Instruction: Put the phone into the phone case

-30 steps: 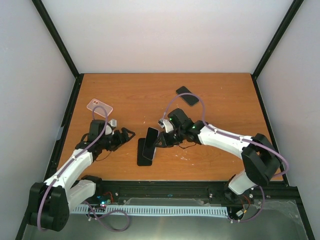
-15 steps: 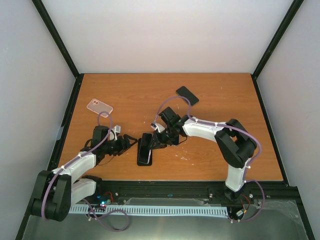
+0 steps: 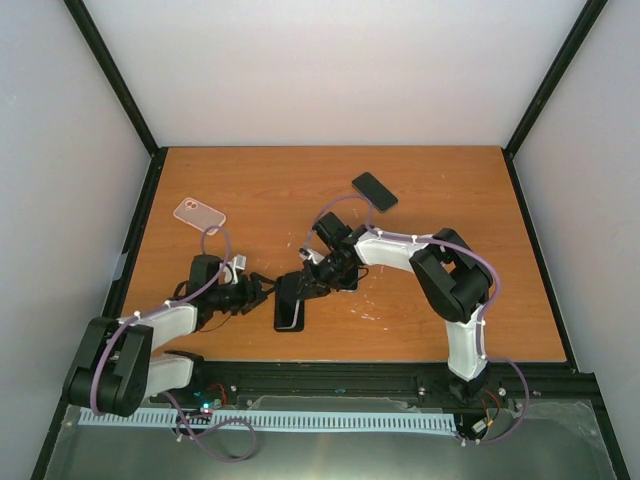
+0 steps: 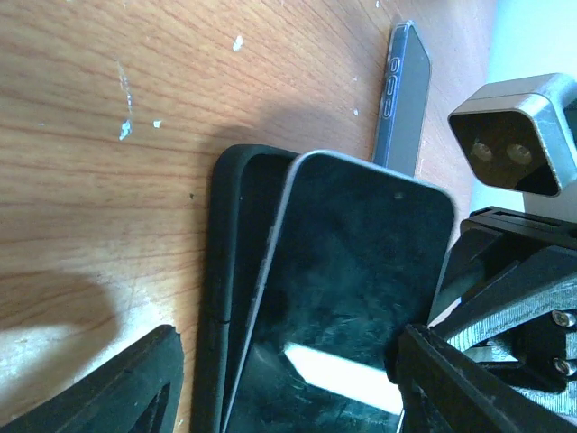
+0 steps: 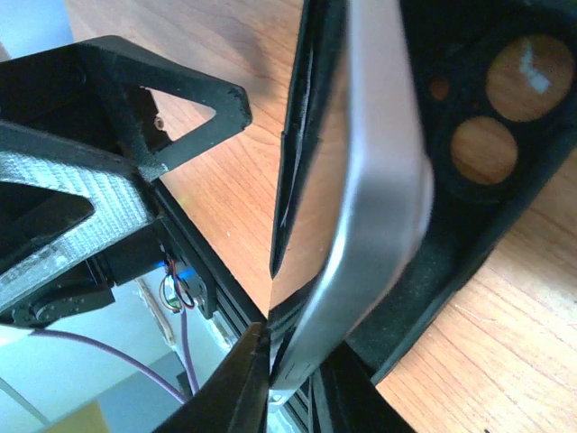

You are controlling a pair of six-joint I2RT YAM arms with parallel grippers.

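Note:
The black phone case (image 3: 288,312) lies flat on the table near the front, its camera cut-outs (image 5: 487,135) facing up. The dark-screened phone (image 4: 352,289) with a silver edge (image 5: 379,180) leans tilted over the case, its lower edge in the case. My right gripper (image 3: 310,282) is shut on the phone's edge, the fingers pinching it (image 5: 293,370). My left gripper (image 4: 288,361) is open, both fingers by the left side of the case. Its left finger (image 4: 117,388) stands apart from the case.
A pink case (image 3: 199,213) lies at the back left of the table. Another dark phone (image 3: 374,190) lies at the back, seen on edge (image 4: 406,90) in the left wrist view. The right arm's camera housing (image 4: 518,135) hangs close above the case.
The right gripper has moved left and lowered the phone onto the case. The left gripper has slid right up to the case, and its jaws have narrowed.

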